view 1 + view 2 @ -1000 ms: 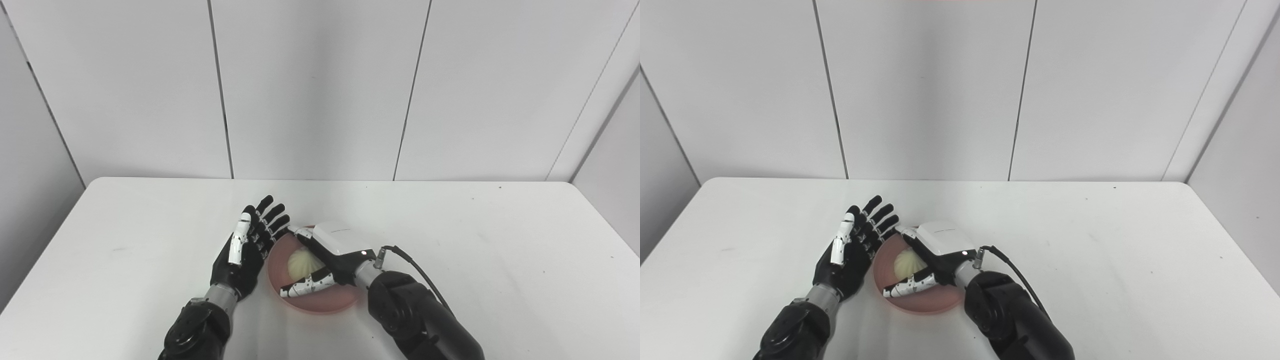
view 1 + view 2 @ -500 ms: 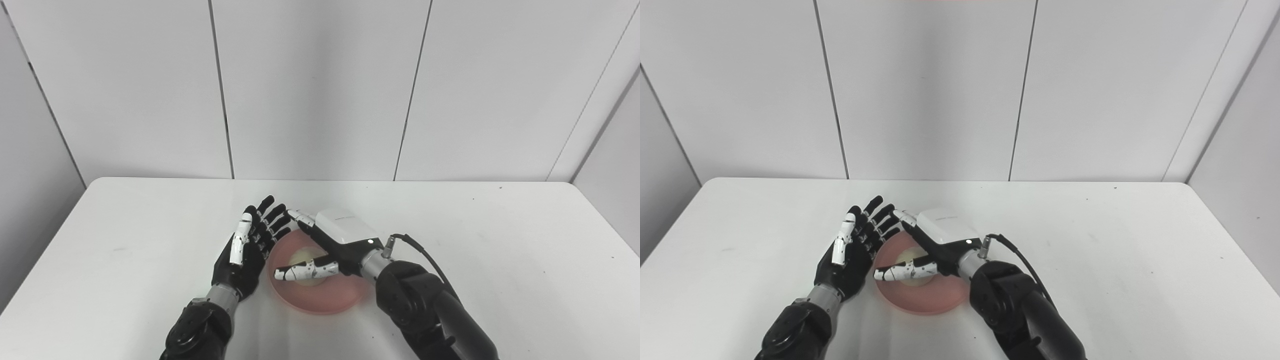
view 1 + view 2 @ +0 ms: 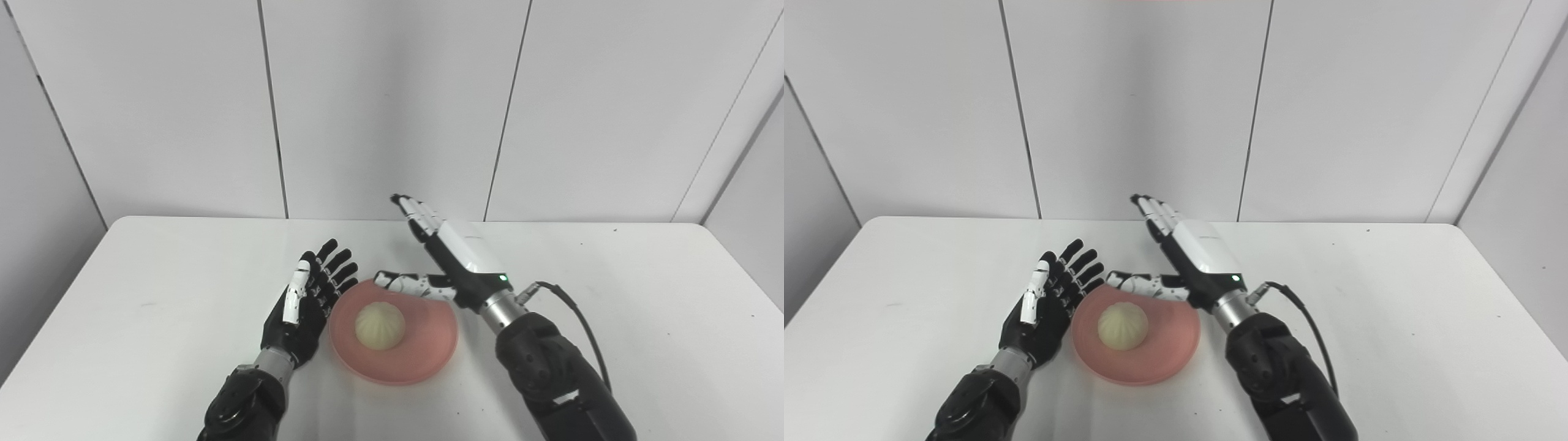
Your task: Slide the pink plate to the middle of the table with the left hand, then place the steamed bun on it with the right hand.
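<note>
The steamed bun (image 3: 380, 327) is seated on the pink plate (image 3: 429, 355) near the tabletop (image 3: 612, 318) centre. The right hand (image 3: 456, 260) is raised behind the plate, fingers spread and empty. The left hand (image 3: 306, 300), fingers released, appears to touch the plate's left rim; a careless withdrawal could nudge the plate. Ample bare tabletop is seen around the plate.

The steamed bun (image 3: 380, 327) sits on the plate (image 3: 429, 355), a little toward its left half, and the plate lies on the table (image 3: 612, 318) just right of the left hand (image 3: 306, 303), its left rim close against that hand's palm. The right hand (image 3: 450, 260) hangs above the plate's far right edge, fingers apart and clear of the bun, with its thumb over the far rim. The bun lies between the two hands, nearer than the right one.
</note>
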Controlling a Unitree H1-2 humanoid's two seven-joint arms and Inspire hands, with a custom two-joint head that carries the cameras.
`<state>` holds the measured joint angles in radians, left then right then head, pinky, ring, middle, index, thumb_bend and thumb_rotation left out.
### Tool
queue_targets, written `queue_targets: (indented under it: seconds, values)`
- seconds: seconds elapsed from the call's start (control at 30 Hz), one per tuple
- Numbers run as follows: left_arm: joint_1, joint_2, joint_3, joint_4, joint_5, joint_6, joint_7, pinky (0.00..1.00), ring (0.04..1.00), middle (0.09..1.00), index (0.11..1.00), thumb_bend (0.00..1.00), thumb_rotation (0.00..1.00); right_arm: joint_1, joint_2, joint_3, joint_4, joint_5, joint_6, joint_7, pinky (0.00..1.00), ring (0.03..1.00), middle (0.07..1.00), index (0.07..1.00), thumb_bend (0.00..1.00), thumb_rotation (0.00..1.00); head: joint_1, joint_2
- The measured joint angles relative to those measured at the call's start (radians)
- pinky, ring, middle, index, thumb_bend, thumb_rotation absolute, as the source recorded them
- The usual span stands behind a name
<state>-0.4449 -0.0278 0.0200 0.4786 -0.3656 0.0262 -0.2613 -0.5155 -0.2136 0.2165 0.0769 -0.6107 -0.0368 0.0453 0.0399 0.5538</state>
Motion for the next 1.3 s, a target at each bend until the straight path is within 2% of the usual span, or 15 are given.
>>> queue_targets:
  seconds: [0.1, 0.17, 0.2, 0.27, 0.4, 0.47, 0.6, 0.7, 0.77, 0.97, 1.03, 1.13, 1.3]
  values:
    - [0.001, 0.002, 0.000, 0.000, 0.000, 0.000, 0.000, 0.89, 0.899, 0.918, 0.934, 0.44, 1.00, 0.029, 0.015, -0.066, 0.066, 0.073, -0.096, -0.103, 0.96, 1.000, 1.000, 1.000, 0.72, 1.00, -0.006, -0.003]
    - [0.001, 0.004, 0.000, 0.000, 0.000, 0.000, 0.000, 0.89, 0.900, 0.918, 0.935, 0.44, 1.00, 0.047, 0.024, -0.099, 0.117, 0.105, -0.174, -0.169, 0.94, 1.000, 1.000, 1.000, 0.62, 1.00, -0.006, -0.005]
    - [0.001, 0.006, 0.000, 0.000, 0.000, 0.000, 0.000, 0.90, 0.901, 0.919, 0.938, 0.44, 1.00, 0.055, 0.037, -0.120, 0.147, 0.128, -0.211, -0.207, 0.92, 1.000, 1.000, 1.000, 0.59, 1.00, -0.008, -0.006]
    - [0.001, 0.007, -0.001, 0.000, 0.000, 0.000, 0.000, 0.90, 0.908, 0.925, 0.942, 0.44, 1.00, 0.061, 0.051, -0.141, 0.164, 0.165, -0.233, -0.233, 0.96, 1.000, 1.000, 1.000, 0.60, 1.00, -0.008, -0.006]
    - [0.001, 0.007, -0.003, 0.000, 0.000, 0.000, -0.004, 0.91, 0.912, 0.927, 0.944, 0.45, 1.00, 0.063, 0.087, -0.192, 0.164, 0.300, -0.235, -0.228, 1.00, 1.000, 1.000, 1.000, 0.54, 1.00, -0.008, -0.008]
    - [0.002, 0.007, -0.003, 0.000, 0.001, 0.000, -0.006, 0.91, 0.913, 0.926, 0.939, 0.44, 1.00, 0.063, 0.091, -0.202, 0.171, 0.340, -0.235, -0.220, 0.95, 1.000, 1.000, 1.000, 0.46, 1.00, -0.006, -0.006]
    - [0.021, 0.000, -0.002, -0.025, 0.023, -0.006, 0.005, 0.91, 0.911, 0.926, 0.939, 0.41, 1.00, 0.065, 0.084, -0.231, 0.275, 0.441, -0.235, -0.180, 0.98, 1.000, 1.000, 1.000, 0.37, 1.00, -0.005, -0.006]
    - [0.073, -0.026, -0.001, -0.084, 0.087, -0.053, 0.075, 0.97, 0.954, 0.964, 0.979, 0.38, 1.00, 0.081, 0.069, -0.240, 0.352, 0.533, -0.239, -0.114, 1.00, 1.000, 1.000, 1.000, 0.31, 1.00, -0.005, -0.006]
    - [0.092, -0.041, -0.004, -0.107, 0.146, -0.081, 0.119, 0.99, 0.980, 0.985, 0.993, 0.39, 1.00, 0.080, 0.063, -0.246, 0.353, 0.583, -0.245, -0.075, 1.00, 1.000, 1.000, 1.000, 0.32, 1.00, -0.005, -0.006]
    - [0.126, -0.038, -0.053, -0.141, 0.327, -0.198, 0.215, 1.00, 1.000, 1.000, 1.000, 0.42, 1.00, 0.096, 0.079, -0.253, 0.336, 0.627, -0.244, -0.056, 1.00, 1.000, 1.000, 1.000, 0.29, 1.00, 0.002, -0.008]
    - [0.149, -0.038, -0.065, -0.169, 0.374, -0.213, 0.235, 1.00, 1.000, 1.000, 1.000, 0.44, 1.00, 0.101, 0.088, -0.255, 0.328, 0.631, -0.244, -0.057, 1.00, 1.000, 1.000, 1.000, 0.27, 1.00, 0.008, -0.009]
    - [0.179, -0.037, -0.077, -0.204, 0.430, -0.235, 0.265, 1.00, 1.000, 1.000, 1.000, 0.41, 1.00, 0.116, 0.098, -0.254, 0.307, 0.644, -0.242, -0.054, 1.00, 1.000, 1.000, 1.000, 0.25, 1.00, 0.009, -0.009]
    - [0.218, -0.037, -0.088, -0.247, 0.474, -0.249, 0.282, 1.00, 1.000, 1.000, 1.000, 0.39, 1.00, 0.139, 0.112, -0.253, 0.278, 0.669, -0.228, -0.037, 1.00, 1.000, 1.000, 1.000, 0.25, 1.00, 0.012, -0.009]
